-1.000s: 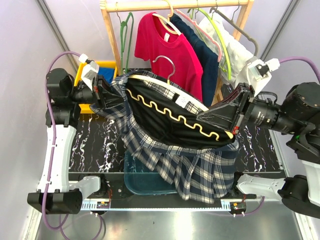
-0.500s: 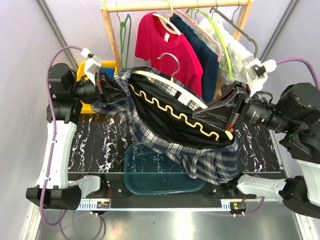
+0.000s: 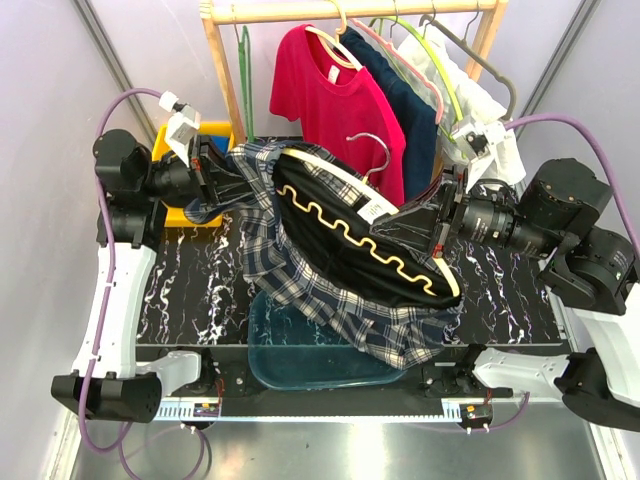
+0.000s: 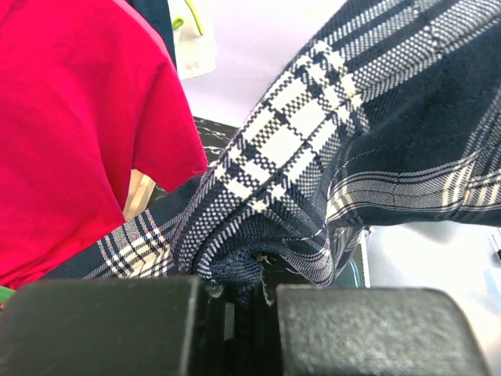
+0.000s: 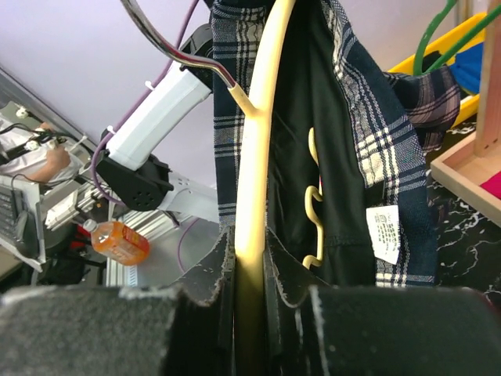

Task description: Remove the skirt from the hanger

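A dark navy garment (image 3: pixel 410 110) hangs on the pale pink hanger (image 3: pixel 378 40) on the rack at the back, held by neither gripper. A corner of it shows in the left wrist view (image 4: pixel 153 23). My left gripper (image 3: pixel 215 178) (image 4: pixel 243 313) is shut on an edge of the blue-white plaid skirt (image 3: pixel 320 290) (image 4: pixel 313 141). My right gripper (image 3: pixel 400 228) (image 5: pixel 250 313) is shut on the arm of a cream hanger (image 3: pixel 330 170) (image 5: pixel 258 141) with a metal hook. That plaid skirt, with black lining, hangs on it above the table.
On the wooden rack (image 3: pixel 225 80) hang a red T-shirt (image 3: pixel 335 95), a white garment (image 3: pixel 465 105), a grey hanger (image 3: pixel 485 62) and a green wire hanger (image 3: pixel 245 70). A yellow bin (image 3: pixel 212 132) sits back left. A blue basin (image 3: pixel 290 355) lies under the plaid skirt.
My right gripper has moved left and toward the rack. The plaid skirt's hem has swung left with it. My left gripper has barely moved.
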Robot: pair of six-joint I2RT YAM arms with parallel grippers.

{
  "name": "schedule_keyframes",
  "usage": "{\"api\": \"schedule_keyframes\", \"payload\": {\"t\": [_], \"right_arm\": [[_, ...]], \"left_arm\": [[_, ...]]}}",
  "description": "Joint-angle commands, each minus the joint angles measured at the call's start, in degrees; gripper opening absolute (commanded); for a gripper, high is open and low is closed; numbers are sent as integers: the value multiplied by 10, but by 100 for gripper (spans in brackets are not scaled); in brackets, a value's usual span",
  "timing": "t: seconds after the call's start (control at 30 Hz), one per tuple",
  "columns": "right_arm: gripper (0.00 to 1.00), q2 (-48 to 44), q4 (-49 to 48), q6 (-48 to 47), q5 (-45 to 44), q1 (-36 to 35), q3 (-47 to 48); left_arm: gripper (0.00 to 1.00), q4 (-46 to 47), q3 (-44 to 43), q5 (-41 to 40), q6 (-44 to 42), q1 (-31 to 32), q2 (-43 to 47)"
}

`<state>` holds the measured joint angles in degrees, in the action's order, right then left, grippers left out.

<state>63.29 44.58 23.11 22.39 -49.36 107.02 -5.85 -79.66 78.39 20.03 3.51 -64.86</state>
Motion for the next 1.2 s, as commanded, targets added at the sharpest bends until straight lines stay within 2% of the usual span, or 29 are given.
{"api": "schedule_keyframes", "payload": {"t": [0.0, 0.23, 0.4, 0.63, 0.9, 1.03, 1.17], "right_arm": [[0, 30, -19, -34, -88, 1, -19], [0, -114, 2, -69, -191, 1, -103], [0, -221, 19, -52, -221, 1, -154], [0, -298, 22, -41, -319, 1, -109], [0, -367, -33, -81, -405, -4, -77], [0, -425, -111, -94, -430, -13, -124], [0, -413, -157, -137, -435, -36, -151]], "left_arm": [[0, 123, -6, 82, 57, 25, 41], [0, 141, -7, 83, 73, -13, 40], [0, 147, -10, 81, 83, -27, 37], [0, 158, -23, 61, 94, -28, 20], [0, 149, -3, 56, 91, -54, 17], [0, 62, 4, 62, 32, -63, 18], [0, 33, 13, 50, 11, -64, 15]]}}
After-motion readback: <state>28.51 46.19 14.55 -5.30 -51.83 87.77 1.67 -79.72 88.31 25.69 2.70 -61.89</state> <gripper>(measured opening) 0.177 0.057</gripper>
